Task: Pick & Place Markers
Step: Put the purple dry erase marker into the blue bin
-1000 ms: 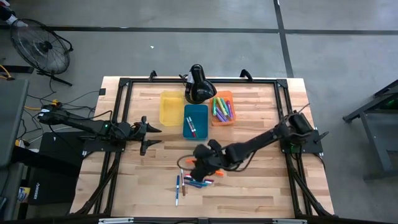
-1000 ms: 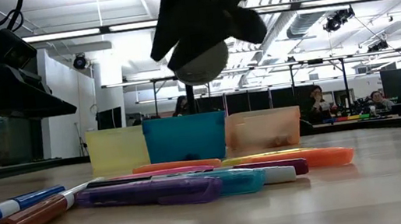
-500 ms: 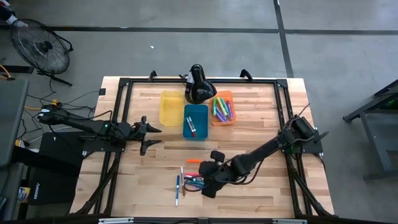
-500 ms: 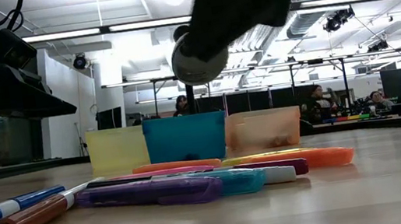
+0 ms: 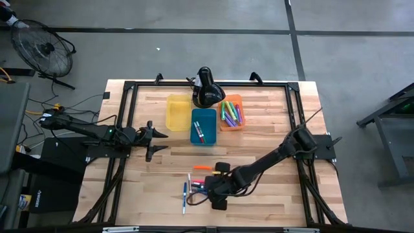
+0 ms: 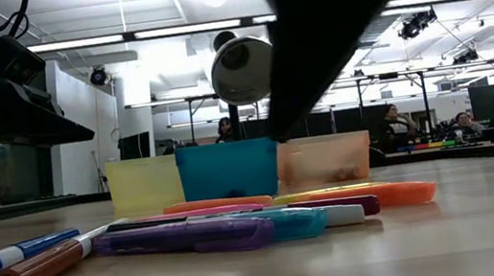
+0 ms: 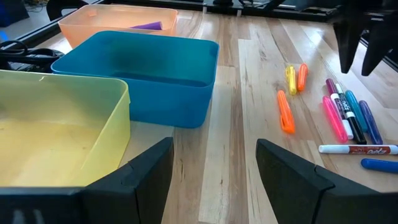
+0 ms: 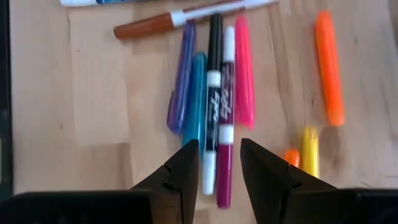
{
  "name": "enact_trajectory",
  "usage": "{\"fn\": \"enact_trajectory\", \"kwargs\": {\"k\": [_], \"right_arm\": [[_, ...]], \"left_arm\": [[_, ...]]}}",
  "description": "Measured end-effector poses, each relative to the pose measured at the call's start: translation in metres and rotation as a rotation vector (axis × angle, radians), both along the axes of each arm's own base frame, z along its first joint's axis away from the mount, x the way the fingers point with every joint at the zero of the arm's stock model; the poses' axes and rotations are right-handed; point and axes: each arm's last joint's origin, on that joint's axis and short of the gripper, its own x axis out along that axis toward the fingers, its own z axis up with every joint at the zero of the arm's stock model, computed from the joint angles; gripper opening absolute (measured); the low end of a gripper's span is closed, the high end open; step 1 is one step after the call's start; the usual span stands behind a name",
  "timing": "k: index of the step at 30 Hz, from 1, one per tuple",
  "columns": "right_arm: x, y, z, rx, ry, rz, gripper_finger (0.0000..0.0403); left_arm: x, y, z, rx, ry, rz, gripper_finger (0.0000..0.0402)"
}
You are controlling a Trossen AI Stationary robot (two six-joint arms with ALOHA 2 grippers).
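Right gripper (image 8: 216, 163): fingers parted, nothing between them, poised over the loose markers (image 8: 214, 93) at the near middle of the table (image 5: 272, 116).
Left gripper (image 7: 214, 168): fingers spread wide, empty, waiting at the table's left side, facing the bins.
High view only: purple and green markers lying in the orange bin (image 5: 231, 114); two more in the blue bin (image 5: 203, 125); yellow bin (image 5: 178, 111) holding nothing visible.
Right wrist view only: purple, teal, black-and-white, maroon-and-white and pink sticks side by side, touching; orange and yellow ones set apart.
Left wrist view only: right arm's fingers hanging above the pile.
Low view only: people seated far behind the bins.
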Motion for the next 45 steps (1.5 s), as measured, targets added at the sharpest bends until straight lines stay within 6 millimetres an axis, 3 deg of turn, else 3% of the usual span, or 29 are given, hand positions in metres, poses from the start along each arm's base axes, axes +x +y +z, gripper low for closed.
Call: {"fn": "enact_trajectory", "kwargs": {"k": [7, 14, 45], "right_arm": [[0.023, 0.002, 0.007, -0.093, 0.102, -0.003, 0.0107], [0.040, 0.001, -0.010, -0.034, 0.214, -0.027, 0.0107], [0.042, -0.006, -0.032, -0.033, 0.295, -0.091, 0.0107]], "left_arm": [[0.000, 0.000, 0.000, 0.000, 0.000, 0.000, 0.0224], [0.000, 0.000, 0.000, 0.000, 0.000, 0.000, 0.0224], [0.000, 0.000, 0.000, 0.000, 0.000, 0.000, 0.0224]]}}
